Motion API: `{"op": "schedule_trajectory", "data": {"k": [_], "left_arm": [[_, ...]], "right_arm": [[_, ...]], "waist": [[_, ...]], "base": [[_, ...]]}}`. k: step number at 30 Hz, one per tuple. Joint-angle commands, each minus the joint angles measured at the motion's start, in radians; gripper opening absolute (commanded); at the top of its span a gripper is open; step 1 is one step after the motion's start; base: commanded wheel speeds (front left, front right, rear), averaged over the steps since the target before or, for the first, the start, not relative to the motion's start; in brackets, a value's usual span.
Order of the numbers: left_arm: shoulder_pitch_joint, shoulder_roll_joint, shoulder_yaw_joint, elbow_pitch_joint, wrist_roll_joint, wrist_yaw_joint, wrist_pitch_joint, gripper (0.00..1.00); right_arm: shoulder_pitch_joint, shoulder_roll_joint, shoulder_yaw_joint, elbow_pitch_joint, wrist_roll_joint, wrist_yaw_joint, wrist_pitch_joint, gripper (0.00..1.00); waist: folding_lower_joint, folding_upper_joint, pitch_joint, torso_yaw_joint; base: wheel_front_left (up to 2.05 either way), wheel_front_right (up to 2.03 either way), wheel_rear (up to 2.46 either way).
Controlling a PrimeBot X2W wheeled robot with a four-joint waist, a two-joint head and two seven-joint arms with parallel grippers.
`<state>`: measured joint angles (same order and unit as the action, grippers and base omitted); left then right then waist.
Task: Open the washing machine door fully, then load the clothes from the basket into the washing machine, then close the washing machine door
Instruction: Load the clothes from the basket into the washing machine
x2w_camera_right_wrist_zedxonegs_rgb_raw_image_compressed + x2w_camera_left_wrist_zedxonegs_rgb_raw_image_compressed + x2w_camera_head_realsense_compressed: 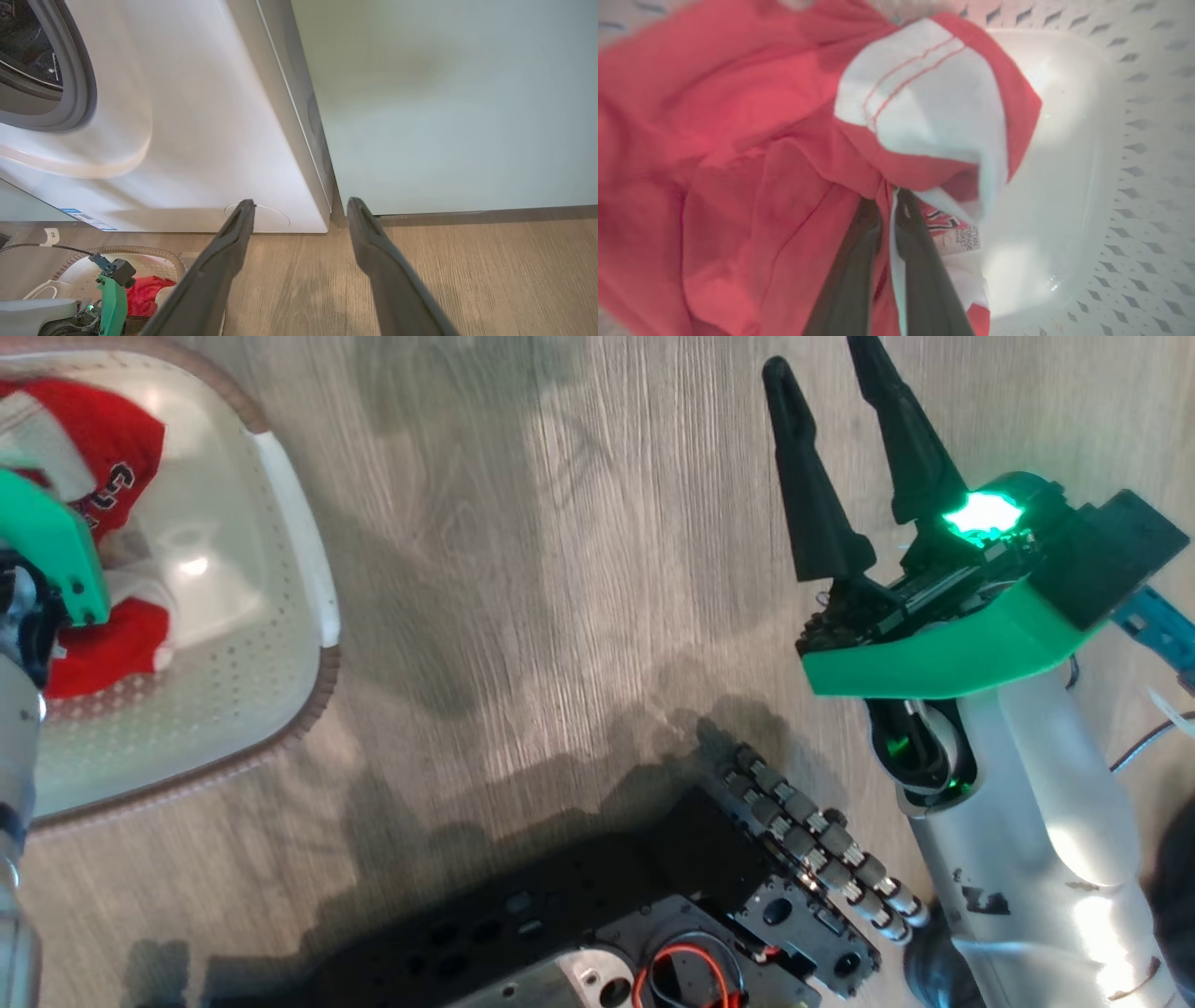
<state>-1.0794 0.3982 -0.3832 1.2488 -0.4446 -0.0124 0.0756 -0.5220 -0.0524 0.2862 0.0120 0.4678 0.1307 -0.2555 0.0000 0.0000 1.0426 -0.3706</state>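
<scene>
The room is bright, like daytime. Light falls across the floor [560, 569] in pale bands, and the robot's dark shadow lies on it low down. White shine sits on the right arm [1074, 868] and inside the basket [201, 565]. A green lamp [980, 511] glows so hard that it is just a bright blob. Up close, the clothes [714, 140] look soft and blurry, worst at the left edge. The washer [187, 140] leans and curves a little in the right wrist view, and its front looks a bit smeared.

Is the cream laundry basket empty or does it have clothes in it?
Not empty: bright red fabric garments with white trim lie inside the cream-white perforated plastic basket.
</scene>
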Motion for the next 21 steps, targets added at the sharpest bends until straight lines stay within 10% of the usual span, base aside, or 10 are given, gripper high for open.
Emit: {"op": "schedule_trajectory", "data": {"k": [1,21], "left_arm": [[0.052,0.028,0.027,-0.002,-0.013,0.015,-0.031,0.0],[0.229,-0.123,0.075,-0.146,-0.076,0.078,-0.33,0.0]], "right_arm": [[0.039,0.002,0.002,-0.019,-0.007,0.0,-0.006,1.0],[0.142,0.002,-0.105,0.036,-0.135,0.0,-0.006,1.0]], "waist": [[0.0,0.0,-0.037,0.022],[0.0,0.0,-0.339,0.198]], "base": [[0.0,0.0,0.0],[0.0,0.0,0.0]]}}
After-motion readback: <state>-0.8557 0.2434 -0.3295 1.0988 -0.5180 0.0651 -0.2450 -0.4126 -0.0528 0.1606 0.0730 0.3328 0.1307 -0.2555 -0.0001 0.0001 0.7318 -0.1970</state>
